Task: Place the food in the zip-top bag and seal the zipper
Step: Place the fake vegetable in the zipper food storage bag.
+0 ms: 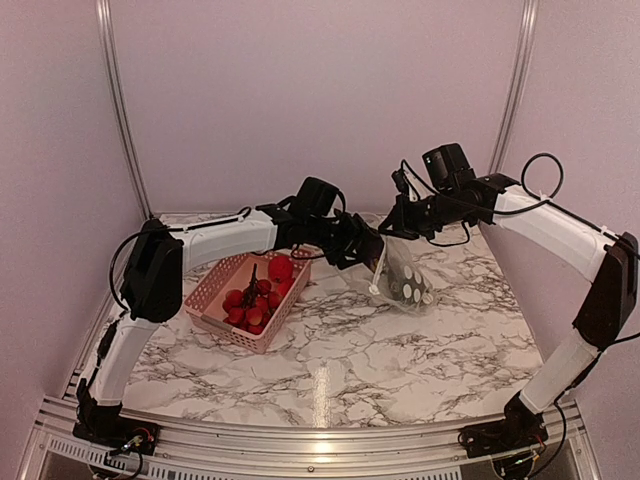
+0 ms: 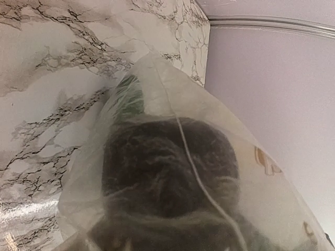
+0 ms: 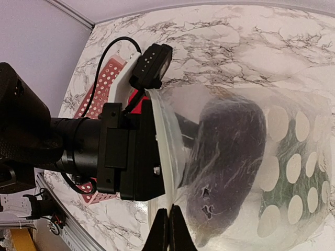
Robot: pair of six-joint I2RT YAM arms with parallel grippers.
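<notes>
Purple eggplant (image 3: 230,151) in zip-top bag (image 3: 314,120) | right gripper (image 3: 168,225) pinching bag | left gripper (image 1: 362,250) out of left-wrist view, grip unclear

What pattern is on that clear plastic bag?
White round dots cover the clear floppy plastic bag; the right wrist view shows it best.

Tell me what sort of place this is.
Probably a robot lab cell, not a kitchen: plain walls framed by aluminium posts, a marble-patterned table, left arm and right arm bolted at its near edge.
</notes>
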